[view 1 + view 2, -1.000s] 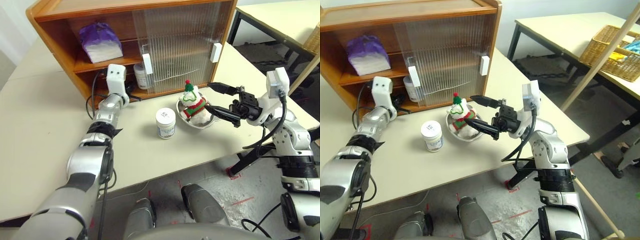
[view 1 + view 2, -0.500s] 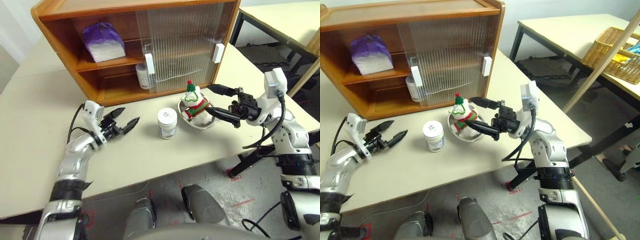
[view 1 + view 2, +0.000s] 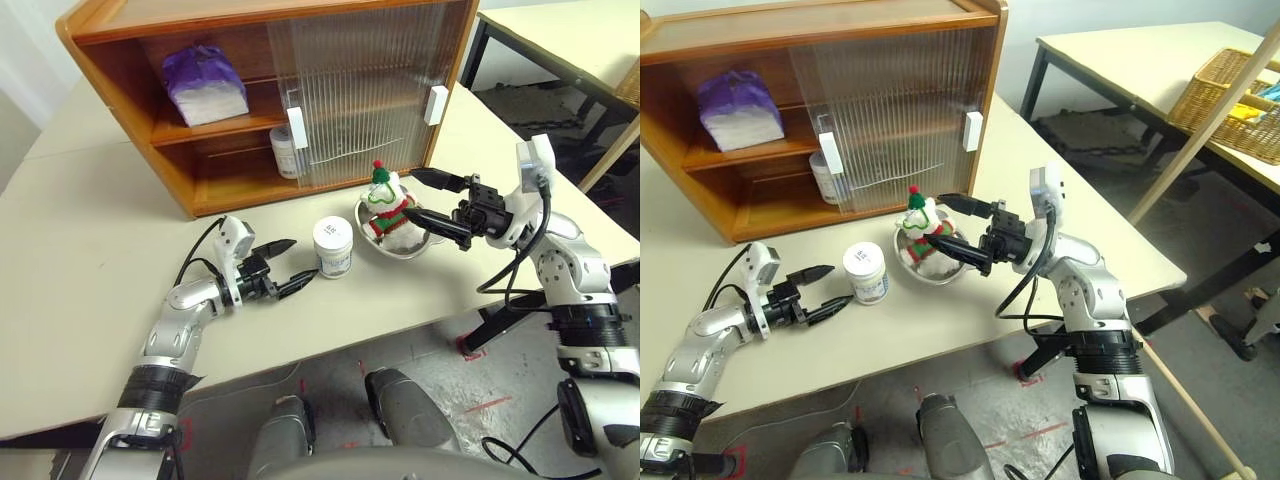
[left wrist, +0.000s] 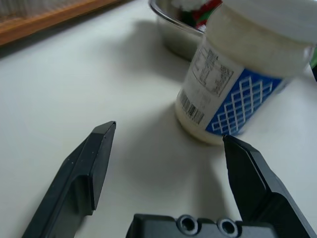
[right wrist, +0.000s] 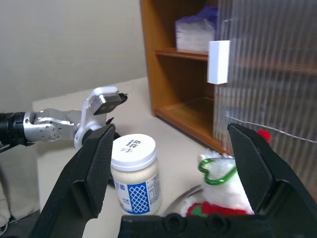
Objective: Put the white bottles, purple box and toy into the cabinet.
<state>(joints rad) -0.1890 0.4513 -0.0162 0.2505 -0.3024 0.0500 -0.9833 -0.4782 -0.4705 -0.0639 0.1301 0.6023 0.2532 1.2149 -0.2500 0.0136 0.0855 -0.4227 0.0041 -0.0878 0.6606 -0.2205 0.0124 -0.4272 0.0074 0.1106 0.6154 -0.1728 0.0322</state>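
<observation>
Beige table (image 3: 90, 250), white bottle (image 3: 332, 246) just beyond open left gripper (image 3: 290, 266) jaws

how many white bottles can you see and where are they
2. One white bottle stands on the table between the open left gripper and the steel bowl. The other is on the cabinet's lower shelf, partly behind the sliding door.

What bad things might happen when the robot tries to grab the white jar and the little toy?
The left gripper is open and low beside the white jar; a push from one finger might tip it or shove it into the steel bowl. The toy sits loosely in that bowl with the open right gripper around it; closing could catch the rim and drag the bowl. The cabinet door covers its right half, so the toy might bump it.
</observation>
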